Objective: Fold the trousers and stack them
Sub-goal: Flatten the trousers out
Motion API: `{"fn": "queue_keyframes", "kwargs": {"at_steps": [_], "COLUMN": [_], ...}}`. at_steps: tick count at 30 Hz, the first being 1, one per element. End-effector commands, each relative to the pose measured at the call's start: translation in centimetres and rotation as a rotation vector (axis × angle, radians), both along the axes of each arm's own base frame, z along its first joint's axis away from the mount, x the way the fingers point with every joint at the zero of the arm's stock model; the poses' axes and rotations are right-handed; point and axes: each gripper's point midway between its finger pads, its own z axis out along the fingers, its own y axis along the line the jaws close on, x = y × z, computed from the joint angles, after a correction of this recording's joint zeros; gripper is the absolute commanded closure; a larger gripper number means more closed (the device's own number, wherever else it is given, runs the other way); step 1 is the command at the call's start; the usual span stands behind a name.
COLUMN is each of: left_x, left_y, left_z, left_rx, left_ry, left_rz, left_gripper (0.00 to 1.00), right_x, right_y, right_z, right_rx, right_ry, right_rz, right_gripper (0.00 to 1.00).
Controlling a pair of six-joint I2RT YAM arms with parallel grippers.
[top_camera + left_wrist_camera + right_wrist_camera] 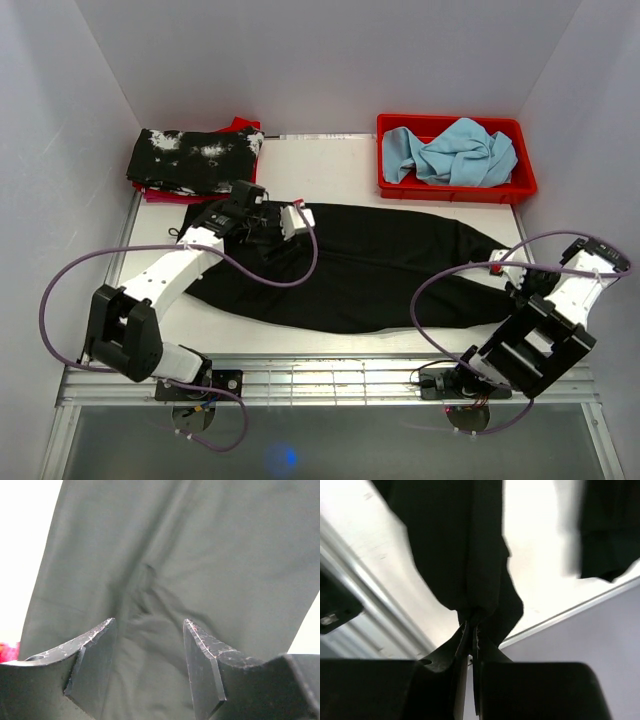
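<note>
Trousers [380, 265]: plain black, lying flat across the middle of the table [330, 165], running left to right. The broad end is at the left and the cloth narrows toward the right edge. A few soft creases, no fold visible.

Left tool [296, 220]: over the broad left end of the trousers, near their far edge. In the left wrist view the left tool [149, 622] has its jaws apart, with black cloth filling the gap and the ground beyond. A small pucker in the cloth sits just ahead of the fingers [95, 650]. Cannot tell whether the tips touch the cloth. Nothing gripped.

Right tool [507, 268]: at the narrow right end of the trousers, close to the table's right edge. In the right wrist view the right tool [471, 627] has its jaws pressed together, clamped on a gathered pinch of the trousers [455, 545]. The cloth runs away from the tips as a dark strip over the pale table. A separate dark patch of cloth shows at the upper right of that view, blurred.

Far right corner: red bin [525, 185] holding a crumpled blue cloth [455, 150], just beyond the trousers and not touching them.

Far left corner: folded black garment with white splotches [195, 160] lying on a red cloth [240, 125], just behind the left tool.
</note>
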Motion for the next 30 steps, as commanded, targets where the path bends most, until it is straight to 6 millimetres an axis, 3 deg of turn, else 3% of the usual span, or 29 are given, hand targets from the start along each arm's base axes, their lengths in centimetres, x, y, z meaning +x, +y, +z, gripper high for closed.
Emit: {"fn": "queue_keyframes", "kwargs": {"at_steps": [1, 5, 8, 9, 11, 12, 14, 15, 16, 17, 20, 23, 25, 30], "left_x": [-3.6, -6.4, -7.1, -7.1, -7.6, -8.2, -8.1, -8.0, -7.6, -7.0, -5.4, -4.1, -3.4, -3.0], "left_y": [0.7, 2.4, 3.2, 3.7, 4.4, 5.1, 6.6, 7.1, 7.7, 8.2, 9.4, 10.0, 10.3, 10.1], "left_z": [-1.1, -2.7, -3.5, -4.0, -5.5, -7.0, -9.3, -10.2, -10.7, -11.5, -12.3, -12.5, -12.6, -12.1], "left_rx": [-0.005, 0.016, 0.037, 0.058, 0.096, 0.126, 0.207, 0.228, 0.249, 0.258, 0.268, 0.265, 0.266, 0.254], "left_ry": [0.039, 0.051, 0.06, 0.067, 0.107, 0.134, 0.172, 0.184, 0.192, 0.211, 0.26, 0.293, 0.302, 0.295], "left_rz": [-0.074, -0.074, -0.042, -0.018, 0.0, 0.009, 0.059, 0.08, 0.122, 0.159, 0.247, 0.305, 0.321, 0.298], "left_gripper": [0.34, 0.36, 0.38, 0.4, 0.41, 0.41, 0.45, 0.47, 0.52, 0.54, 0.6, 0.65, 0.67, 0.69], "right_x": [-4.8, -5.1, -2.6, -0.6, 1.2, 2.1, 4.1, 4.5, 6.0, 6.7, 9.4, 10.9, 10.8, 8.5], "right_y": [0.4, 0.5, 1.3, 1.7, 2.5, 2.6, 2.8, 2.5, 2.3, 1.9, 0.5, 0.1, 0.5, 2.0], "right_z": [-0.4, 0.9, 3.0, 4.4, 5.2, 4.2, 4.3, 2.4, 2.6, 0.9, 0.5, -2.0, -3.0, -5.9], "right_rx": [-0.114, -0.211, -0.189, -0.138, -0.045, 0.019, 0.055, 0.108, 0.1, 0.13, 0.132, 0.124, 0.092, 0.034], "right_ry": [0.168, 0.091, -0.058, -0.137, -0.137, -0.068, 0.005, 0.134, 0.154, 0.24, 0.285, 0.395, 0.453, 0.61], "right_rz": [0.035, 0.105, 0.116, 0.1, 0.017, -0.015, -0.056, -0.151, -0.17, -0.208, -0.31, -0.364, -0.372, -0.334], "right_gripper": [0.92, 0.92, 0.92, 0.92, 0.92, 0.92, 0.92, 0.92, 0.92, 0.92, 0.92, 0.92, 0.92, 0.92]}}
